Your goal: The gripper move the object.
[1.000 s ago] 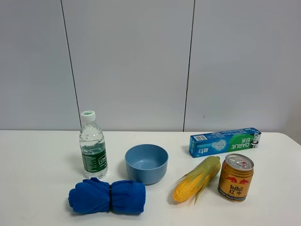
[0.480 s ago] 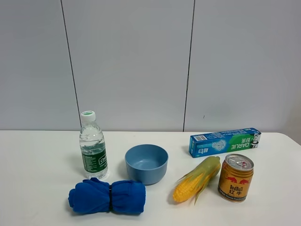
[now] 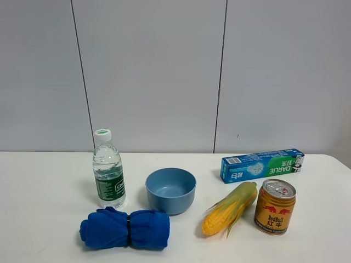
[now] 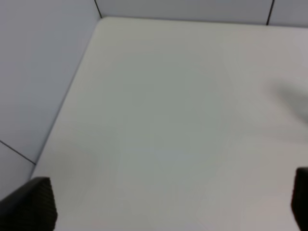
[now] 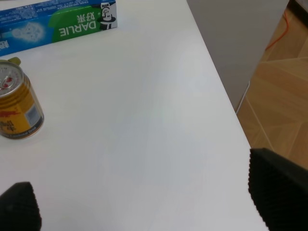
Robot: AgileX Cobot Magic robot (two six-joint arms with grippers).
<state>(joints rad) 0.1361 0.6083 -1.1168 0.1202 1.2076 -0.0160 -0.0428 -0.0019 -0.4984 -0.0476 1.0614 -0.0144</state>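
The gold can [image 3: 275, 207] with the red bulls logo stands upright on the white table [image 3: 44, 186] at the front right, next to the corn. It also shows in the right wrist view [image 5: 17, 107]. My right gripper [image 5: 144, 207] is open and empty, its black fingertips [image 5: 276, 190] wide apart above bare table near the right edge, well apart from the can. My left gripper [image 4: 168, 204] is open and empty over bare table at the left corner; its fingertips [image 4: 31, 204] show at the frame corners. Neither gripper shows in the exterior high view.
A water bottle [image 3: 108, 170], a blue bowl [image 3: 170, 189], a rolled blue cloth [image 3: 125, 228], a corn cob [image 3: 229, 208] and a toothpaste box [image 3: 262, 165] stand on the table. The table's right edge [image 5: 219, 79] drops to a wooden floor.
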